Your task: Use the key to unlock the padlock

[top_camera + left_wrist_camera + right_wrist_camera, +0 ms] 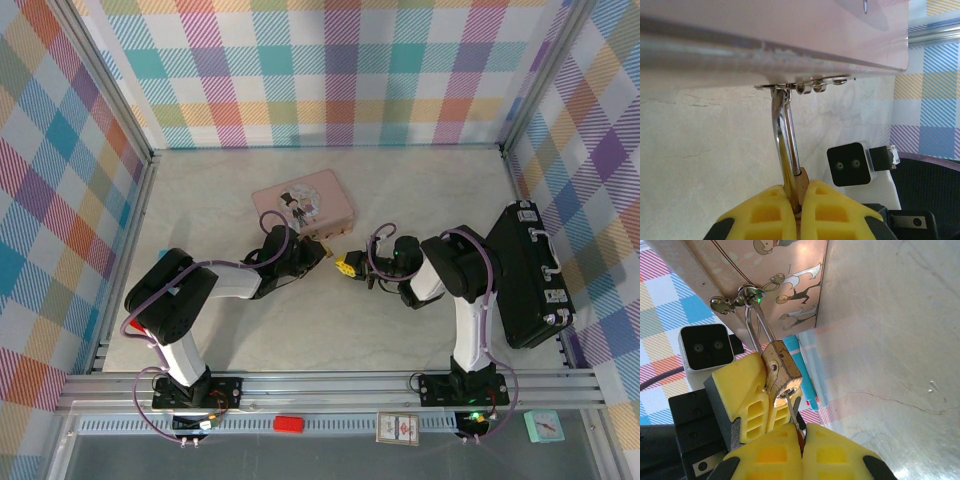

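Right gripper (802, 437): the yellow fingers are pressed together on the key (791, 412). Its thin blade stands in the bottom face of the padlock (781, 371).

Left gripper (799, 200): closed on the padlock's brass body, pinching it from both sides. In the right wrist view its fingers lie against the body's left flank.

Padlock: it hangs between the two grippers. The silver shackle runs up from the body and through the clasp (737, 299) on the front edge of the pink tin (770, 270).

Surroundings: the tin rests on the pale marbled table (890, 340). A black case (530, 275) lies along the table's right side, well apart from the tin.
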Available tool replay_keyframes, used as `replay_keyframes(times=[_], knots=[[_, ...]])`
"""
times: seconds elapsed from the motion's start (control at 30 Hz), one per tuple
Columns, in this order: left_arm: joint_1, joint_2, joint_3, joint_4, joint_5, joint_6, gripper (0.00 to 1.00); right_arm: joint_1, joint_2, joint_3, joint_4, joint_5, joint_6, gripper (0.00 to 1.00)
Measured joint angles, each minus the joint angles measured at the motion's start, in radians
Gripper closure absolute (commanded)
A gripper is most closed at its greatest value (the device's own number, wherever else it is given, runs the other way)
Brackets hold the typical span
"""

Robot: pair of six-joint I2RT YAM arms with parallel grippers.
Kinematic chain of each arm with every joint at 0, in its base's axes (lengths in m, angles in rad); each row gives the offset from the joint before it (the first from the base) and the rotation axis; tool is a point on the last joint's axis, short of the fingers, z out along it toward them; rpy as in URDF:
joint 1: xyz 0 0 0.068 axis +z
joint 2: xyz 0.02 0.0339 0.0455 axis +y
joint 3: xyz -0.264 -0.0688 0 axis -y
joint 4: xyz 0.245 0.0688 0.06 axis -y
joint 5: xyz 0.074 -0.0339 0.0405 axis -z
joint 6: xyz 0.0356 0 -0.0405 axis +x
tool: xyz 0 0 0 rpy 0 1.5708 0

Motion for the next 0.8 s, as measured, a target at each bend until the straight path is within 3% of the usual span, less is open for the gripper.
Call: replay_keyframes(times=[0.8], knots=[[0.008, 0.014, -0.021, 0.089, 0.010, -0.016, 1.00, 0.011, 0.008, 0.012, 0.005, 0.007, 0.014, 1.00]])
